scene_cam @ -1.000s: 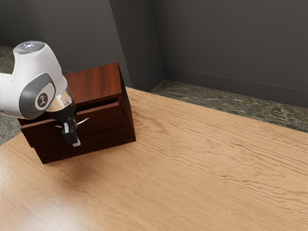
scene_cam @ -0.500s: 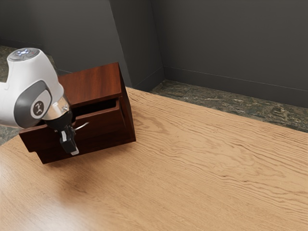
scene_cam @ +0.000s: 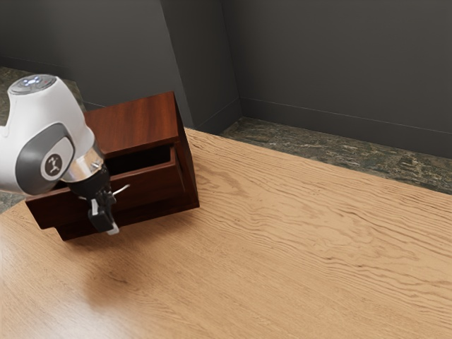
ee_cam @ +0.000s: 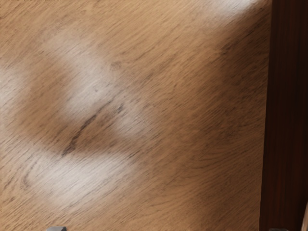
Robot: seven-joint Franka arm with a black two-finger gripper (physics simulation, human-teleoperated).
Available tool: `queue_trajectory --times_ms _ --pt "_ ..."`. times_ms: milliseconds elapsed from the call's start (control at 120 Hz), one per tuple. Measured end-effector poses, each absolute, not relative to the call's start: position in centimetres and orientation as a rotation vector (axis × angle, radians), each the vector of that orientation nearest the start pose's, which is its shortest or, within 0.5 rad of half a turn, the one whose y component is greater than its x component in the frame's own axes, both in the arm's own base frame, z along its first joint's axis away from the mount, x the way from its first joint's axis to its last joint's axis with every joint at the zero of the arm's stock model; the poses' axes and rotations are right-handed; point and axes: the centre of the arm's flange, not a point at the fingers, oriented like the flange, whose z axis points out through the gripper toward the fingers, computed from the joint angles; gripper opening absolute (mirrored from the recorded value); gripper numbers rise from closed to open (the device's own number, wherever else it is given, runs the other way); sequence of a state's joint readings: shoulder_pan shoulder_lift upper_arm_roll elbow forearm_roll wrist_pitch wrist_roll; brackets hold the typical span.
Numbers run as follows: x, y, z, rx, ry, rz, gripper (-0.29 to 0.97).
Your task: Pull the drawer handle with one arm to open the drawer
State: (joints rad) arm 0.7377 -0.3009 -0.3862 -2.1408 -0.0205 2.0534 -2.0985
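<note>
Our gripper point(scene_cam: 104, 216) has drawn back over the table point(scene_cam: 296, 247) and the drawer point(scene_cam: 145, 183) has come with it, so the dark gap under the cabinet point(scene_cam: 141, 120) top is wider. The gripper sits at the thin handle point(scene_cam: 121, 189) — whether it is clamped there we cannot tell. The drawer stands partly open and probably needs more pull.

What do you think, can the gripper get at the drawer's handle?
Probably yes. The gripper hangs right in front of the partly open drawer, close beside its thin silver handle, and nothing stands between them. I can't tell whether it has hold of the handle.
</note>
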Motion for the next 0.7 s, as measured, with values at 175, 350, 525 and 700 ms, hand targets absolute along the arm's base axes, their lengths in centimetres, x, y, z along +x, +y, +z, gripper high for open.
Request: queue_trajectory --times_ms 175,350,525,700 --pt "45.9 15.1 53.6 1.078 2.845 0.272 0.44" --pt "45.2 14.2 53.5 1.129 2.835 0.288 0.43" --pt "44.9 14.0 53.4 1.152 2.83 0.297 0.43" --pt "44.9 14.0 53.6 1.159 2.824 0.303 0.43"
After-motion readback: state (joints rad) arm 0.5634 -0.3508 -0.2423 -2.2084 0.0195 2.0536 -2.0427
